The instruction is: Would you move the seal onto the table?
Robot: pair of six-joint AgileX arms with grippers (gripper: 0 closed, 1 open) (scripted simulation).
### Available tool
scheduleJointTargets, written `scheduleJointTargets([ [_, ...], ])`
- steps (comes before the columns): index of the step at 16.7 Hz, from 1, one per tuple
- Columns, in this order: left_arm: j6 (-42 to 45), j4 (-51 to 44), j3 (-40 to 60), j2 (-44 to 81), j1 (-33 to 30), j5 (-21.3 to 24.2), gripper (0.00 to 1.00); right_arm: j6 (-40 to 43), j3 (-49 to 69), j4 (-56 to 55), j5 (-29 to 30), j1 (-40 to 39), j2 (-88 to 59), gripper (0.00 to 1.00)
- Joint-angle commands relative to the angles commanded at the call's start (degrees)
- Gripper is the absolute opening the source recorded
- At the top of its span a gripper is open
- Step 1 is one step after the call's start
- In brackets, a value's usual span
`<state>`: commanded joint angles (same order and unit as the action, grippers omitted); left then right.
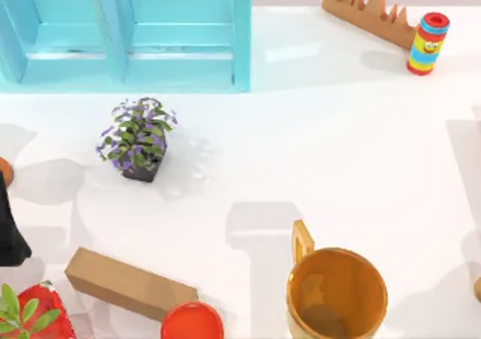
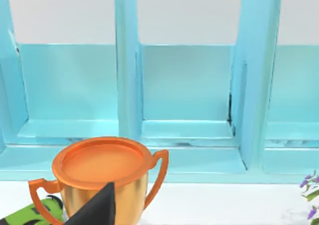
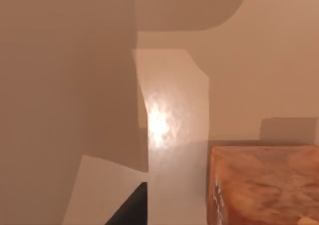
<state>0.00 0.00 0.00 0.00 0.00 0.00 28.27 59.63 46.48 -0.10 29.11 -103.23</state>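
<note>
The glossy white surface (image 1: 323, 136) carries a large translucent orange mug (image 1: 336, 294) near its front edge, taken here as the landmark. Left of the mug lies a long tan cardboard block (image 1: 128, 283), with a red round lid (image 1: 192, 322) between them. Far behind the mug stands a rainbow-striped cylinder with a face (image 1: 428, 43). The seal's place cannot be told. Whether either arm's fingers are open or closed cannot be told.

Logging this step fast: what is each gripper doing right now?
Left gripper: by the orange cup, cannot be told.
Right gripper: over the table, cannot be told.
</note>
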Motion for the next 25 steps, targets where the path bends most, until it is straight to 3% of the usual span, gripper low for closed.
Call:
scheduleJointTargets([
  [8, 0.00, 0.00, 0.00, 0.00, 0.00, 0.00, 1.00, 0.00, 0.00, 0.00, 0.00, 0.00, 0.00, 0.02],
  [19, 0.00, 0.00, 0.00, 0.00, 0.00, 0.00, 1.00, -0.62, 0.55, 0.81, 0.08, -0.18, 0.67, 0.00],
  [25, 0.00, 0.00, 0.00, 0.00, 0.00, 0.00, 1.00, -10.33, 8.54, 12.49, -0.73, -8.98, 7.93, 0.00],
])
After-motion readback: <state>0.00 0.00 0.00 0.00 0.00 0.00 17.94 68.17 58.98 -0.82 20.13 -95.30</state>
